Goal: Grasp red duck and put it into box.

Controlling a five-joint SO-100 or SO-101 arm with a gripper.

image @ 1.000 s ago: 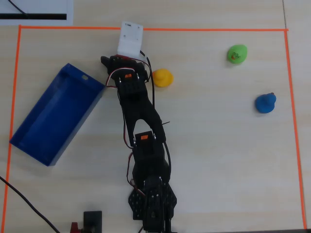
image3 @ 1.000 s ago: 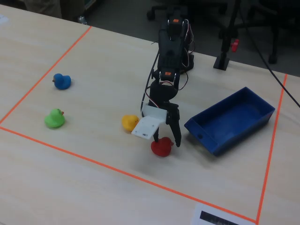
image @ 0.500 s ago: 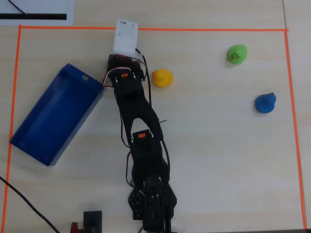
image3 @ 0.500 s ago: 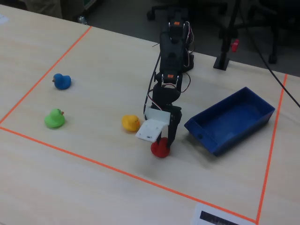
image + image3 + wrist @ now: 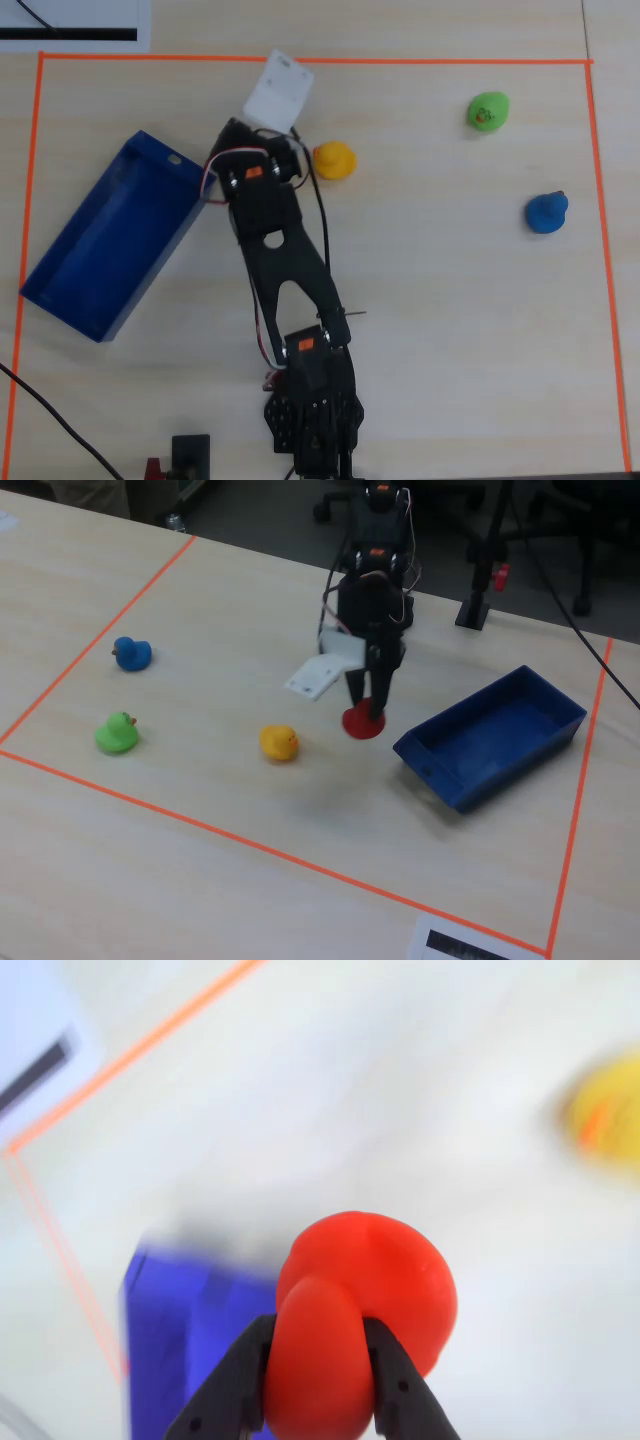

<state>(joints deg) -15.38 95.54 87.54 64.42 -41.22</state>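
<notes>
While the red duck (image 5: 365, 1310) hangs pinched between the closed black fingers (image 5: 232, 1380) of your tool (image 5: 371, 712), it sits lifted clear of the counter (image 5: 200, 860), short of the blue box (image 5: 490, 738). The hold looks narrow, taken on the upper lobe only, so a quick swing could let the glossy body twist or slip out. Release too early and it lands beside the near wall. The yellow duck (image 5: 279, 742) lies close below, so a dropped one could knock it.
</notes>
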